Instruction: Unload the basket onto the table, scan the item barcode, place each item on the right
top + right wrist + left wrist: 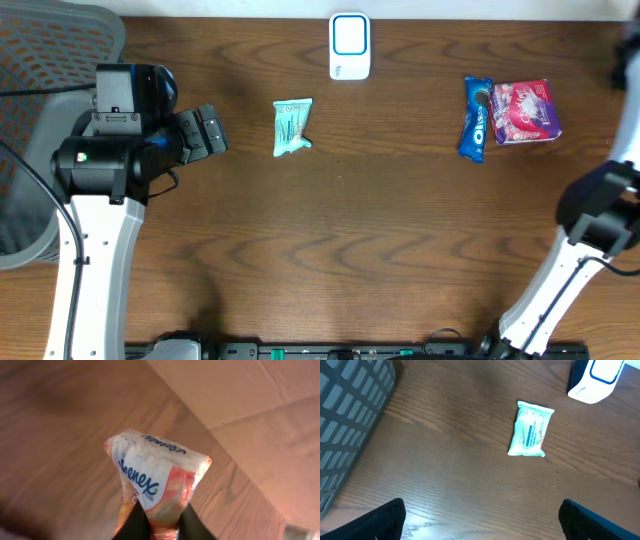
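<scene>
My right gripper (163, 516) is shut on the lower end of a white and peach Kleenex tissue pack (155, 472), which is held up above the wood table; this gripper is out of the overhead view. The white barcode scanner (349, 46) with a blue-framed window stands at the back middle of the table, and its corner (596, 379) also shows in the left wrist view. My left gripper (208, 132) hovers at the left, open, with nothing between its fingers (384, 521). A teal wipes pack (292, 127) lies ahead of it (531, 429).
A blue Oreo pack (476, 118) and a pink packet (526, 111) lie side by side at the back right. A grey plastic basket (40, 110) stands at the left edge. A cardboard surface (250, 405) fills the upper right of the right wrist view.
</scene>
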Controlling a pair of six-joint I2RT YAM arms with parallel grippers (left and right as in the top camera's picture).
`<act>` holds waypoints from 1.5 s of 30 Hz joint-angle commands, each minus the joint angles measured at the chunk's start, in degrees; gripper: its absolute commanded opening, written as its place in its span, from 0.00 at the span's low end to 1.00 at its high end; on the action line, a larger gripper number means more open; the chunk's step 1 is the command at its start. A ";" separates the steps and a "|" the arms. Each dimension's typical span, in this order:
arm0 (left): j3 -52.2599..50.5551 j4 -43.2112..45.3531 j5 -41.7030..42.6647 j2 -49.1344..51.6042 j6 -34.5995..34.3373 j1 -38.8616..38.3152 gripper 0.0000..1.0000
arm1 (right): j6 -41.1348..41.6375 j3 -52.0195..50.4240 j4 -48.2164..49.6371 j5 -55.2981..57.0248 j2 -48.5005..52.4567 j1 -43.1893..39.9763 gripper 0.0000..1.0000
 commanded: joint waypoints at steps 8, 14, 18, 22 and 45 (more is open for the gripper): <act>0.04 -0.15 -0.31 -0.13 -0.07 0.17 0.98 | -3.06 -0.09 -0.70 -40.41 5.09 -8.81 0.99; 0.04 -0.15 -0.31 -0.13 -0.09 0.17 0.98 | -9.92 -0.09 -3.23 -55.12 5.11 -3.78 0.99; 0.04 -0.15 -0.31 -0.13 -0.09 0.17 0.98 | -12.90 -0.09 -5.55 -51.91 5.11 0.46 0.99; 0.04 -0.15 -0.31 -0.13 -0.09 0.17 0.98 | -11.23 -0.09 -5.22 -44.61 5.14 1.09 0.99; 0.04 -0.15 -0.31 -0.13 -0.09 0.17 0.98 | -19.93 -0.09 -9.25 -59.47 20.26 -2.73 0.01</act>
